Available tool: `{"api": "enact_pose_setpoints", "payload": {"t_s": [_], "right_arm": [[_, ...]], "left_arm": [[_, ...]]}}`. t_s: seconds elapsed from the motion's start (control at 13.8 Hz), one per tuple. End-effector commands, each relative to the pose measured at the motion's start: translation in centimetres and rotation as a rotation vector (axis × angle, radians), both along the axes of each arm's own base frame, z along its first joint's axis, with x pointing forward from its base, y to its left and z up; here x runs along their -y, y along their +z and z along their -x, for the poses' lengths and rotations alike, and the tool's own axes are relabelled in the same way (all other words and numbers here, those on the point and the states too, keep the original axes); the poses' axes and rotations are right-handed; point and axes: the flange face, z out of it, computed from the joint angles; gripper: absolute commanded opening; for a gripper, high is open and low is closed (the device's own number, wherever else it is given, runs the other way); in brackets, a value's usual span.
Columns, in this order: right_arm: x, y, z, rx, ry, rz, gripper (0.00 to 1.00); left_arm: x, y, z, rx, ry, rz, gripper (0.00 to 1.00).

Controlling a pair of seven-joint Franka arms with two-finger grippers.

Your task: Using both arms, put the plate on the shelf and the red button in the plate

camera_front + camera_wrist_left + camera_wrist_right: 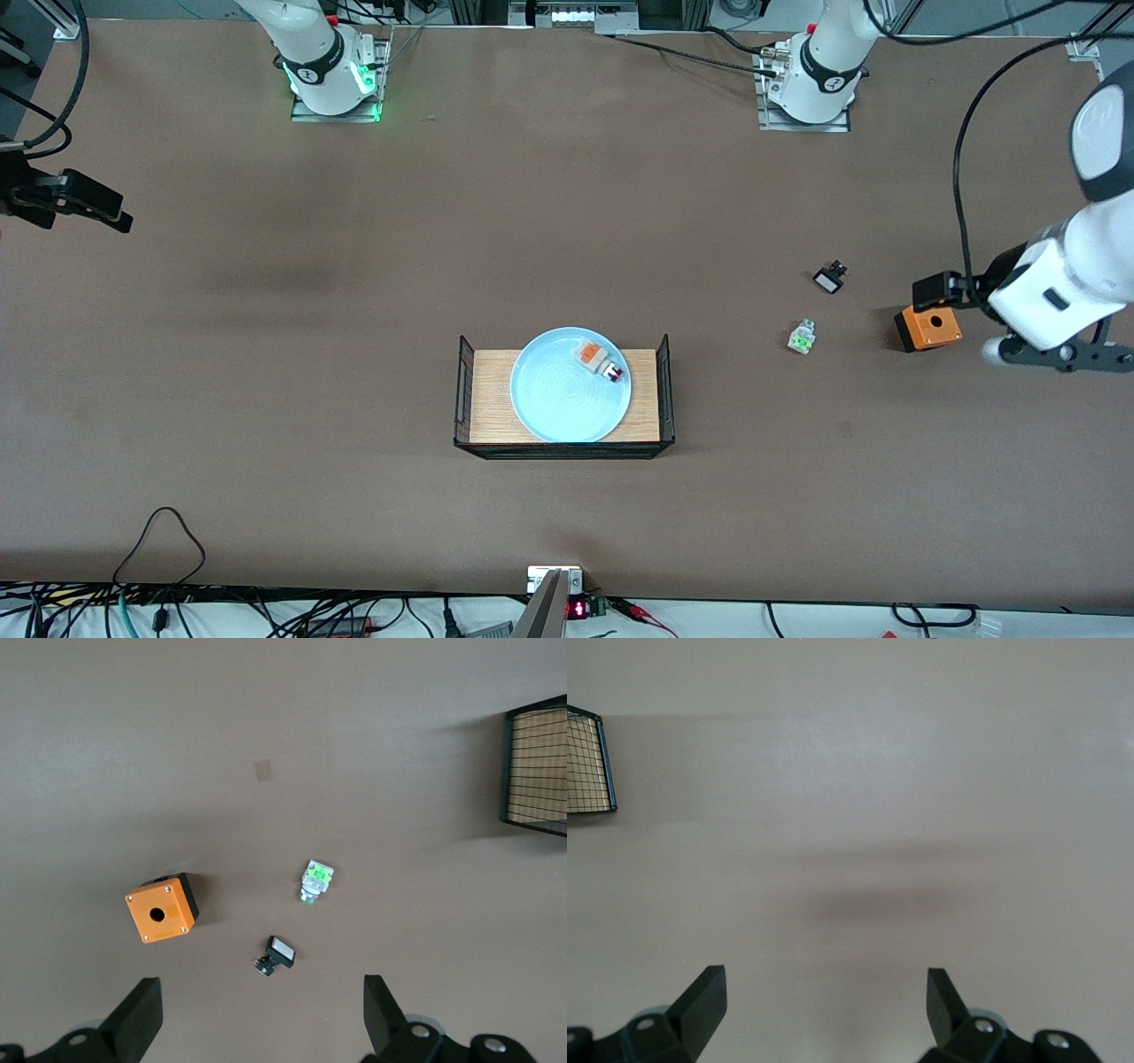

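The pale blue plate (558,399) lies on a wooden tray (492,390) with black wire ends, mid-table. The red button (603,361) rests on the plate near its rim on the robots' side, with its red cap toward the left arm's end. My left gripper (1059,354) (263,1010) hangs open and empty over the table at the left arm's end, beside an orange box (927,327). My right gripper (27,202) (826,1001) is open and empty over bare table at the right arm's end. Both are well apart from the plate.
Toward the left arm's end lie the orange box (159,910) with a hole, a white part with a green cap (802,337) (316,879), and a small black part (830,278) (276,955). A wire end of the tray (536,771) (586,762) shows in both wrist views.
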Motion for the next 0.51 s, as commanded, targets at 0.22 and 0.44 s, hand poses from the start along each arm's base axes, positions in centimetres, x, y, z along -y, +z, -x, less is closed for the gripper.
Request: {"api": "enact_pose_setpoints", "payload": {"t_s": [0.22, 0.44], "right_arm": [[0.3, 0.5, -0.1, 0.002, 0.000, 0.044, 1.00], [0.3, 0.5, -0.1, -0.004, 0.002, 0.038, 1.00]], "left_arm": [[-0.9, 0.0, 3.5, 0.039, 0.000, 0.029, 1.00], [-0.8, 1.2, 4.3, 0.054, -0.002, 0.029, 1.00]]}}
